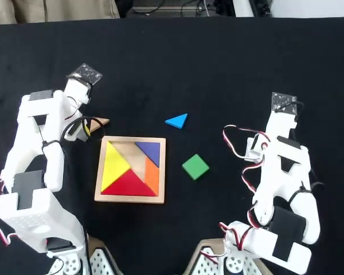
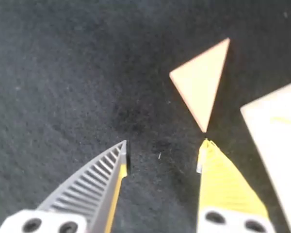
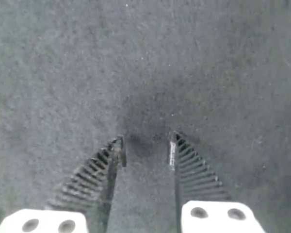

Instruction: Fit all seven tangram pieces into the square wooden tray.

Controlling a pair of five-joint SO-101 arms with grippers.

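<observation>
**Four pieces seated, three left on the desk**

The square wooden tray (image 1: 130,197) lies on the black desk (image 1: 218,69), left of its middle and nearer the edge where the arms are mounted. Inside it lie a yellow triangle (image 1: 113,166), a red triangle (image 1: 132,184), an orange piece (image 1: 153,175) and a violet-blue triangle (image 1: 151,150). A strip of bare wood shows between them, so the tray is not yet full.

Three pieces are still out. A pale wooden triangle (image 2: 201,80) lies just off the tray's far left corner. A small blue triangle (image 1: 178,121) lies beyond the tray's far right corner. A green square (image 1: 195,167) lies beside the tray's right edge, apart from it.

The left gripper (image 2: 164,158) is partly open and holds nothing, with the pale triangle just ahead of its yellow fingertip. The right gripper (image 3: 145,149) is parted and empty over bare desk, well apart from every piece.

By my count the job is a little past halfway.
</observation>
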